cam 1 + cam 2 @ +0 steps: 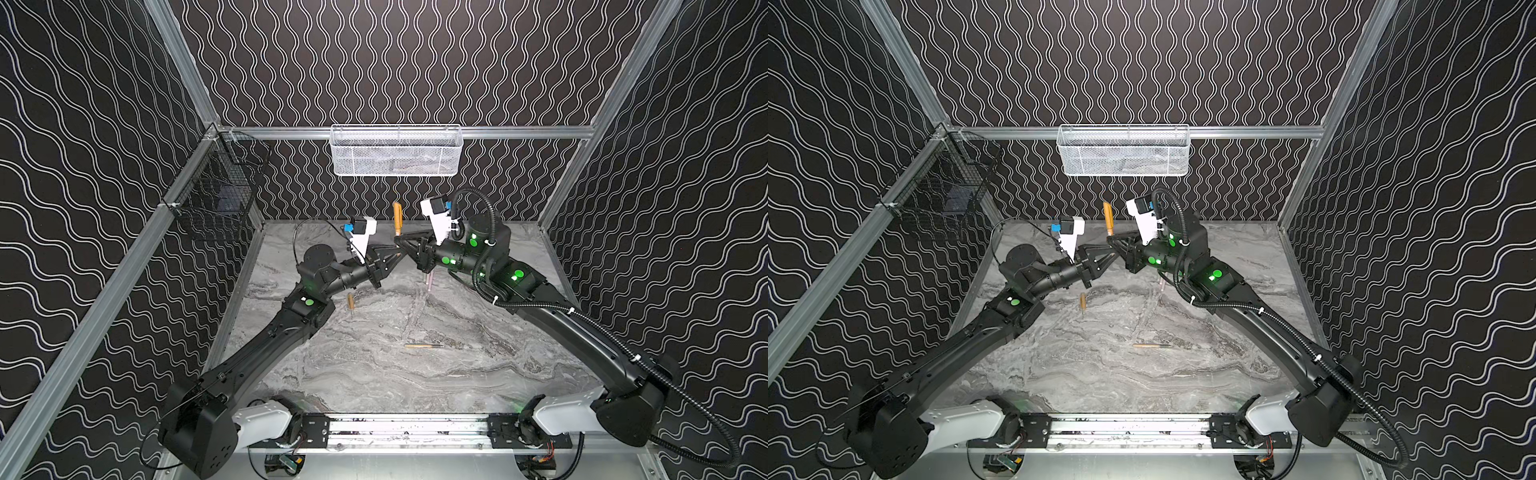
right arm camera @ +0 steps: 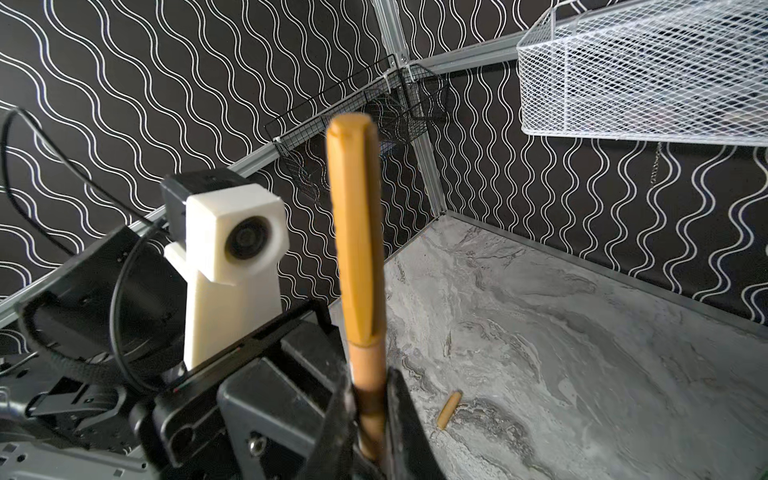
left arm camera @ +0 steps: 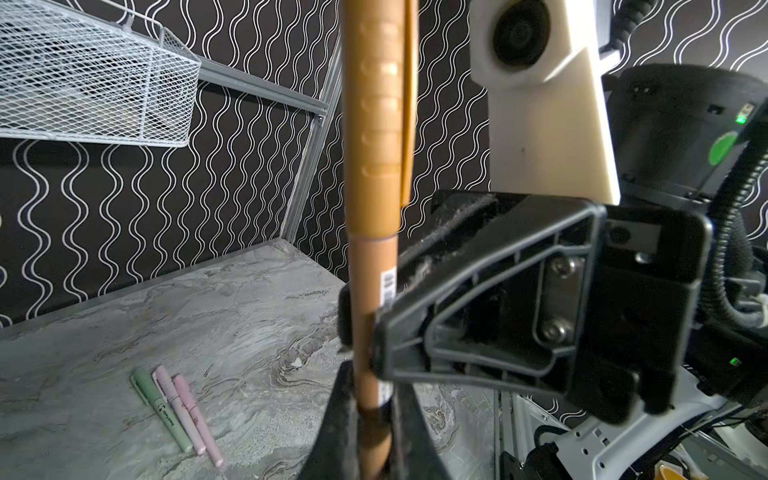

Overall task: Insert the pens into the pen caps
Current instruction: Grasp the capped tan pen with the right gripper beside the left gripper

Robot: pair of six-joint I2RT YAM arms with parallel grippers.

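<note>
The left gripper (image 3: 372,415) is clenched on the lower barrel of a tan-brown pen (image 3: 372,299) and holds it upright above the marble table (image 1: 457,374). The right gripper (image 2: 370,399) is also closed on the same barrel, just above the left one. A tan-brown cap (image 2: 357,224) sits on the upper end of the pen, above both grippers. Below the left gripper a loose tan-brown cap (image 1: 351,301) lies on the table. An uncapped tan-brown pen (image 1: 424,345) lies farther toward the robot base. Under the right gripper lie a green pen (image 3: 162,407) and two pink pens (image 3: 187,411), side by side and touching.
</note>
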